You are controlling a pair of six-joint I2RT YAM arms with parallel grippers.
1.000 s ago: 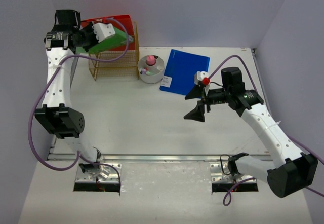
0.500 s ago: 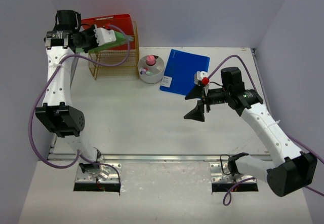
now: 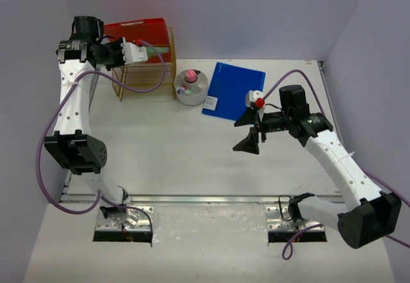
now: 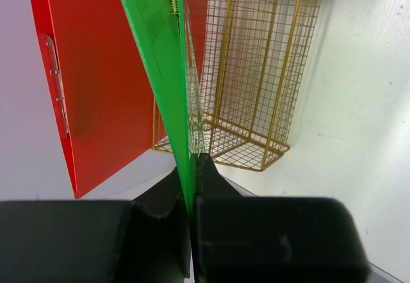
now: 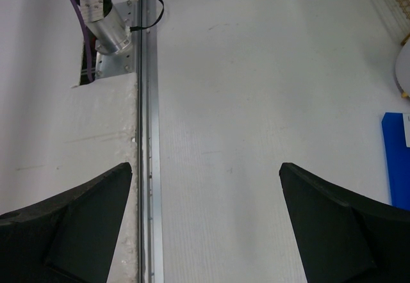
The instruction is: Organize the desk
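The desk (image 3: 186, 148) is a white tabletop with a metal rail (image 3: 205, 200) along its near edge. My left gripper (image 3: 146, 51) is shut on a green folder (image 3: 155, 48), held on edge above the gold wire rack (image 3: 144, 81) at the far left. In the left wrist view the green folder (image 4: 160, 59) runs up from my shut gripper (image 4: 191, 168), beside a red folder (image 4: 96, 84) standing in the rack (image 4: 256, 72). My right gripper (image 3: 246, 132) is open and empty above the desk's middle right; it is also seen wide open in its wrist view (image 5: 205, 168).
A blue folder (image 3: 234, 89) lies flat at the back centre and shows at an edge of the right wrist view (image 5: 397, 155). A white round holder (image 3: 191, 86) with a pink item stands between it and the rack. The red folder (image 3: 138, 28) leans against the back wall.
My left gripper has turned the green folder from slanted and face-up to nearly edge-on over the rack. The right arm has not moved.
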